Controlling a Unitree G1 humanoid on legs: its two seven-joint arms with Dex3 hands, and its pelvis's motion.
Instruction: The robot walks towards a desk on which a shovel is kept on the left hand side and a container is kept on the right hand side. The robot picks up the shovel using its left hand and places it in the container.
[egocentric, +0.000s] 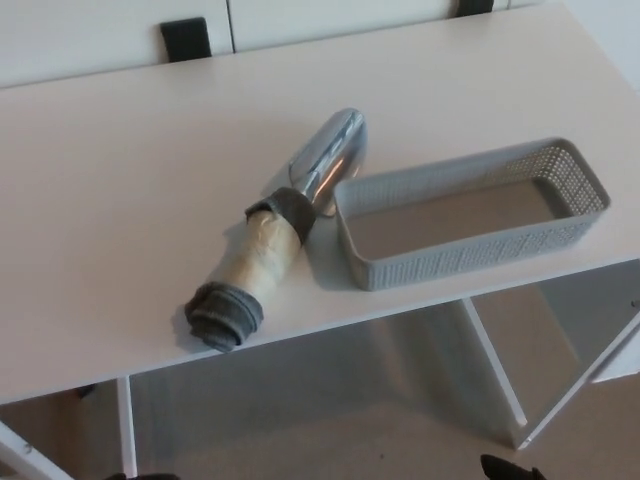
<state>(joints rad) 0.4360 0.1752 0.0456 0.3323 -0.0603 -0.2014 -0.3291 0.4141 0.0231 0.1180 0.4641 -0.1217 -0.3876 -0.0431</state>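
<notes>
Only the tips of my hands show at the bottom edge of the head view right now, so I can't say whether they are spread or closed, and the shovel (283, 232) lies untouched with no hand near it. Nearest me, at the worktop's (120, 170) front edge, sits the shovel's handle end: a dark grey, ribbed, rounded cap, almost at the lip. From there the handle runs diagonally away and to the right, wrapped in pale beige tape with a wrinkled look, then a dark grey band, then the shiny metal scoop, smooth and rounded, pointing toward the back right. Just beside the scoop, on the right, the container (470, 250) sits along the front edge toward the right corner: a shallow, grey, rectangular basket with perforated mesh walls, nothing inside it. Its far left corner is very close to the shovel's metal scoop; whether they touch I can't tell. The worktop is smooth, matte white.
</notes>
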